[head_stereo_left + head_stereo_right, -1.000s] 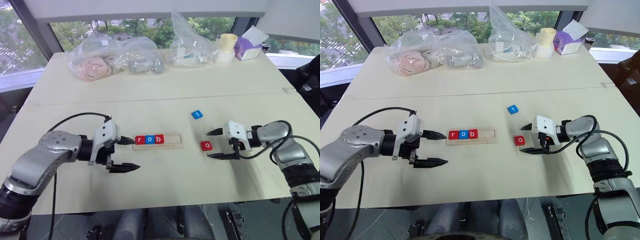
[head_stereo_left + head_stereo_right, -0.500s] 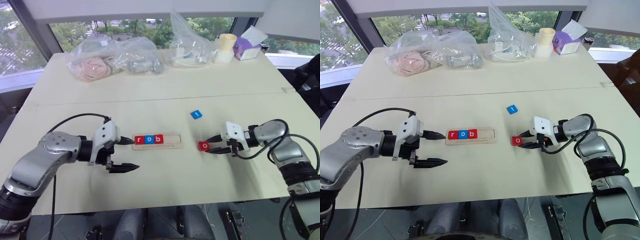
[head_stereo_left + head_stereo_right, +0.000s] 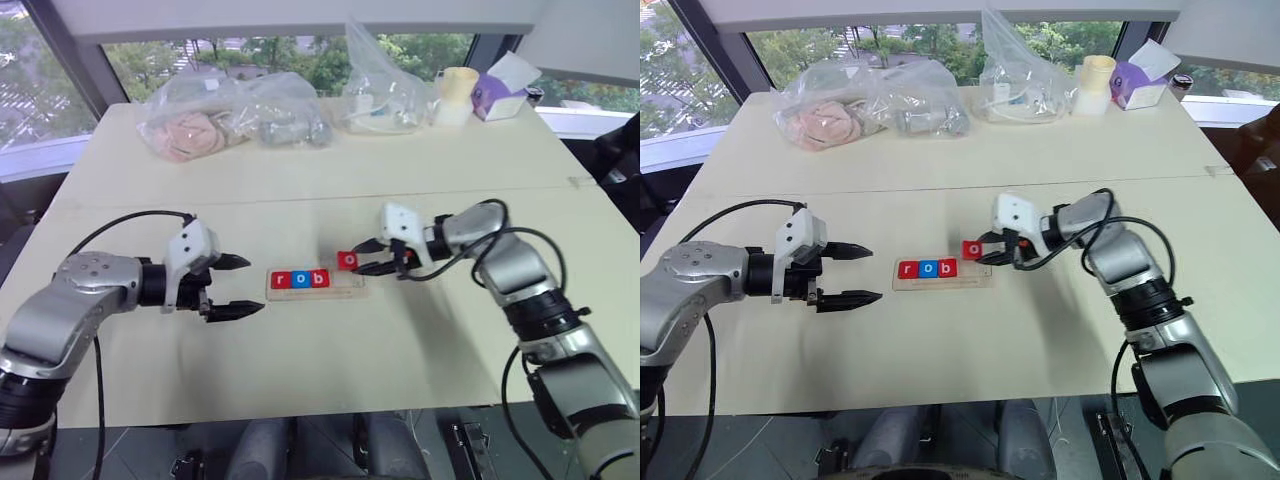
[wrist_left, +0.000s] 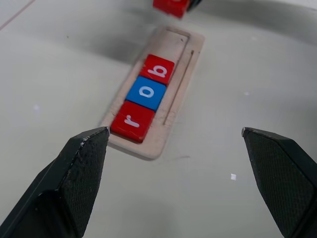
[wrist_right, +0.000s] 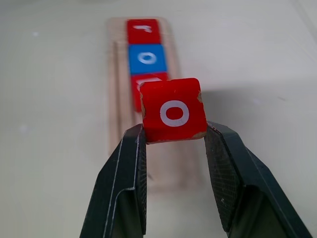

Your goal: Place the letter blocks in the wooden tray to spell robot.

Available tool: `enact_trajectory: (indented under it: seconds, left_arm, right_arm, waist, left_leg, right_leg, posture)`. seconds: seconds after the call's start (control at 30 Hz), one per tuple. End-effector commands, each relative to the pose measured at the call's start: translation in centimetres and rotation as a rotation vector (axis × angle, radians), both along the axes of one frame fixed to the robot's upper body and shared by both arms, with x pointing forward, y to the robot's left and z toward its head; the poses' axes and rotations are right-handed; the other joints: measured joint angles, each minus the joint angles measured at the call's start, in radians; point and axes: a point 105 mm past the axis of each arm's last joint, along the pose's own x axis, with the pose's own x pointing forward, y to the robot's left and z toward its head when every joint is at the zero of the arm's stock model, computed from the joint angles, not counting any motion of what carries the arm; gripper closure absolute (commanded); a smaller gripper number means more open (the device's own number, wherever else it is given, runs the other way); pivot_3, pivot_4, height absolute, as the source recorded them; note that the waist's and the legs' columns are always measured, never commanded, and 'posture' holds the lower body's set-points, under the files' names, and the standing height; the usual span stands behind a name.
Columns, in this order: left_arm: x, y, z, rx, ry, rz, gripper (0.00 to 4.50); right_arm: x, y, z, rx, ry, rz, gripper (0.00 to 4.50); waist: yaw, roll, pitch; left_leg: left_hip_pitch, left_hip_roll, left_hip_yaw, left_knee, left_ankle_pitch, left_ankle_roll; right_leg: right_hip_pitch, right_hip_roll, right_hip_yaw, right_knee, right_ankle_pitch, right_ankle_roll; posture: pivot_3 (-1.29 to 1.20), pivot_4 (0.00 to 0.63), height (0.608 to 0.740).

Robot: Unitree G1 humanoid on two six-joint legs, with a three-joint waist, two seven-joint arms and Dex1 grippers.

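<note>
The held red o block (image 5: 173,110) partly hides the b block behind it in the right wrist view.

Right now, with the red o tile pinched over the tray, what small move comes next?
Probably lower the right gripper to seat the red square o tile in the pale wooden tray, in the free slot beside the red b tile; r, o, b already fill the first three.

Bright, even daylight comes from the windows behind the pale beige worktop (image 3: 300,380), which shows a mild sheen at its far end. Shadows are soft: a faint grey patch lies on the worktop beside the long pale wooden tray (image 4: 173,59), near the raised red square tile with a white o (image 5: 172,110). In the right wrist view that tile is sharp, while the tray beyond blurs. The head views bow slightly at their edges.
</note>
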Motion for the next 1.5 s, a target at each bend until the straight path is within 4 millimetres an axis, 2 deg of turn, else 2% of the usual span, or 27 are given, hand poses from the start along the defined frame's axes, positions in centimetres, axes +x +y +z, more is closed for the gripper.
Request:
enact_trajectory:
  seconds: [0.03,0.3,0.7,0.73,0.87,0.9,1.1,1.17,1.3,1.4,1.5]
  left_arm:
    - [-0.4,-0.7,0.7,-0.022,-0.031,-0.013,0.0]
    - [-0.5,-0.6,0.2,-0.037,-0.03,0.02,0.0]
    - [-0.2,-0.6,-0.1,-0.032,-0.037,0.0,0.0]
    - [-0.2,-0.7,-0.2,-0.032,-0.037,-0.001,0.0]
    - [-0.2,-0.7,-0.2,-0.033,-0.039,-0.002,0.0]
    - [-0.2,-0.7,-0.2,-0.032,-0.04,-0.002,0.0]
    - [-0.2,-0.9,-0.2,-0.035,-0.045,0.003,0.0]
    - [-0.2,-1.0,-0.2,-0.038,-0.046,0.003,0.0]
    - [-0.1,-1.3,0.1,-0.061,-0.058,0.014,0.0]
    - [0.3,-1.6,0.7,-0.107,-0.08,0.034,0.0]
    - [0.8,-1.9,1.5,-0.167,-0.093,0.056,0.0]
  right_arm:
    - [0.2,1.1,0.8,-0.025,-0.064,0.021,3.4]
    - [1.1,1.1,-0.9,-0.094,-0.077,0.008,3.4]
    - [0.4,1.7,-1.9,-0.102,-0.051,0.035,3.4]
    - [0.4,1.8,-1.9,-0.1,-0.051,0.034,2.35]
    - [0.8,1.9,-1.7,-0.093,-0.08,0.02,0.38]
    - [1.0,1.9,-1.3,-0.082,-0.092,0.01,0.03]
    - [2.4,1.7,1.6,0.019,-0.154,-0.074,0.03]
    - [3.2,0.9,3.2,0.08,-0.186,-0.145,0.03]
    - [5.6,-2.2,5.6,0.227,-0.199,-0.44,0.03]
    - [7.2,-5.2,5.6,0.331,-0.177,-0.736,0.03]
    - [7.1,-6.7,3.7,0.342,-0.16,-0.895,0.03]
  waist:
    - [-0.001,0.0,0.0]
    - [-0.003,0.0,0.0]
    - [-0.003,0.0,0.0]
    - [-0.003,0.0,0.0]
    - [-0.003,0.0,0.0]
    - [-0.003,0.0,0.0]
    - [-0.004,0.0,0.0]
    - [-0.003,0.0,0.0]
    - [0.0,0.0,0.0]
    - [-0.001,0.0,0.0]
    - [0.001,0.0,0.0]
  left_leg:
    - [0.0,0.0,0.0,0.0,0.0,0.0]
    - [0.001,0.0,0.0,0.0,0.001,-0.001]
    - [0.002,0.0,0.0,0.001,0.001,-0.001]
    - [0.002,0.0,0.0,0.001,0.001,-0.001]
    - [0.002,0.0,0.0,0.001,0.001,-0.001]
    - [0.002,0.0,0.0,0.001,0.001,-0.001]
    - [0.003,0.0,0.0,0.001,0.001,-0.001]
    - [0.003,0.0,0.0,0.001,0.001,-0.001]
    - [0.003,0.0,0.0,0.001,0.001,-0.002]
    - [0.003,0.0,0.0,0.0,0.001,-0.002]
    - [0.003,0.0,0.0,0.0,0.001,-0.002]
  right_leg:
    - [0.0,0.0,0.0,0.0,0.0,0.0]
    - [0.0,0.0,0.0,0.003,0.0,-0.001]
    - [0.0,0.0,0.0,0.005,0.0,-0.001]
    - [-0.001,0.0,0.0,0.005,0.0,-0.001]
    - [0.0,0.0,0.0,0.006,0.0,0.0]
    - [-0.001,0.0,0.0,0.006,0.0,0.0]
    - [-0.001,0.0,0.0,0.007,0.0,0.0]
    - [-0.001,0.0,0.0,0.007,0.0,0.0]
    - [-0.001,0.0,0.0,0.007,0.0,0.0]
    - [-0.001,0.0,0.001,0.007,0.0,-0.001]
    - [-0.001,0.0,0.001,0.008,0.0,0.0]
  posture:
    - [0.0,0.15,0.74]
    - [0.0,0.15,0.74]
    - [0.0,0.15,0.74]
    - [0.0,0.15,0.74]
    - [0.0,0.15,0.74]
    - [0.0,0.15,0.74]
    - [0.0,0.15,0.74]
    - [0.0,0.15,0.74]
    - [0.0,0.15,0.74]
    - [0.0,0.15,0.74]
    - [0.0,0.15,0.74]
